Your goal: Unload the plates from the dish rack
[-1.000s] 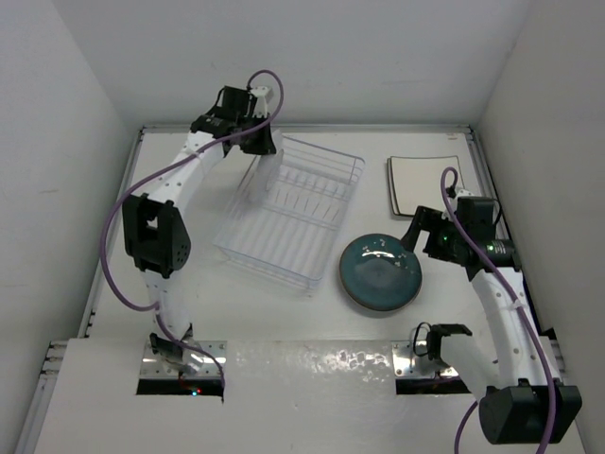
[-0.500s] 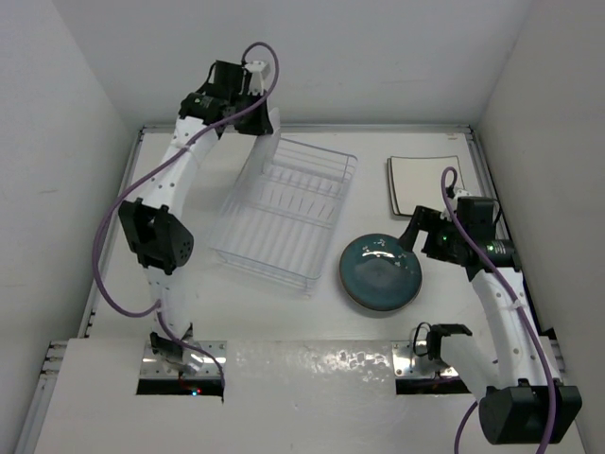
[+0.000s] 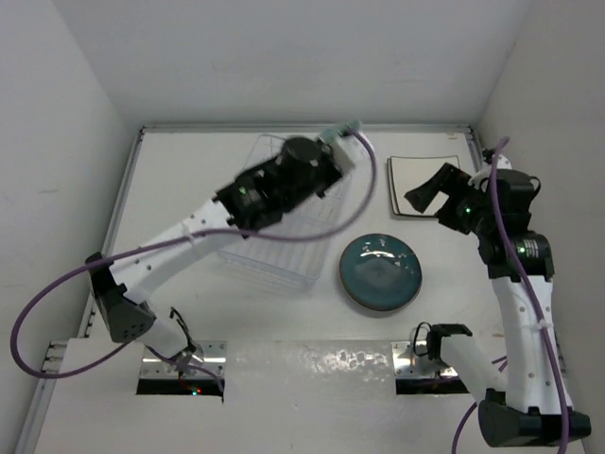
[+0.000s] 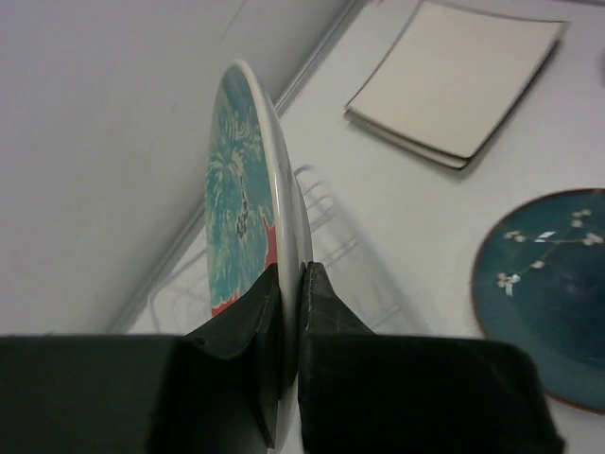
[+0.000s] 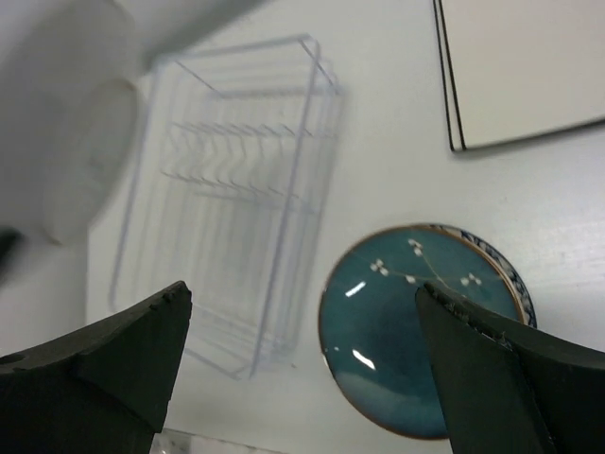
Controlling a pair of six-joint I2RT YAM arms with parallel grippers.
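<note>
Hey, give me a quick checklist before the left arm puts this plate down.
1. Left end effector shut on floral plate rim: ok.
2. Plate lifted out of rack: ok.
3. Plate level for laying flat: not ok, it is held on edge.
4. Right end effector open, holding nothing: ok.
5. Teal plate top bare: ok.
6. Square plates top bare: ok.

Left arm (image 3: 170, 241) overhangs dish rack (image 3: 279, 265); gap between teal plate (image 3: 380, 272), square plates (image 3: 399, 175).
</note>
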